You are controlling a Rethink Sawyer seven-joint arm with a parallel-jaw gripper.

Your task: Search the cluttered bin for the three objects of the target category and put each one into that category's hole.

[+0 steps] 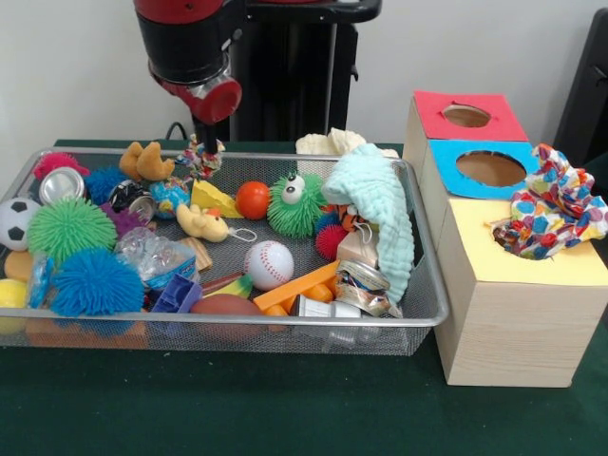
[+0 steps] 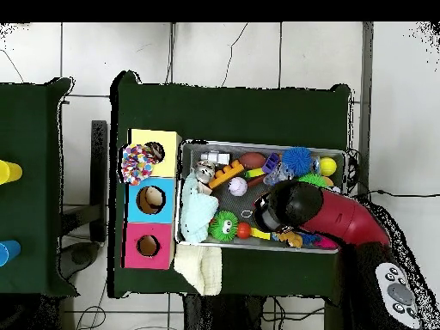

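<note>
The wire mesh bin (image 1: 285, 321) is full of toys. My gripper (image 1: 202, 147) hangs over its far edge, left of centre, shut on a braided multicoloured rope ball (image 1: 201, 161) at about rim height. A confetti-patterned cloth (image 1: 551, 204) lies bunched over the hole of the yellow-topped box (image 1: 532, 271); it also shows in the overhead view (image 2: 136, 163). In the overhead view the arm's head (image 2: 284, 209) hides the gripper and the rope ball above the bin (image 2: 262, 143). I cannot pick out a third such textile thing.
A blue-topped box (image 1: 442, 185) and a red-topped box (image 1: 432, 109) stand behind the yellow one. A mint-green waffle cloth (image 1: 385, 204) drapes over the bin's right end. A cream cloth (image 1: 328, 142) lies behind the bin. Spiky balls, a baseball (image 1: 269, 263) and cans fill the bin.
</note>
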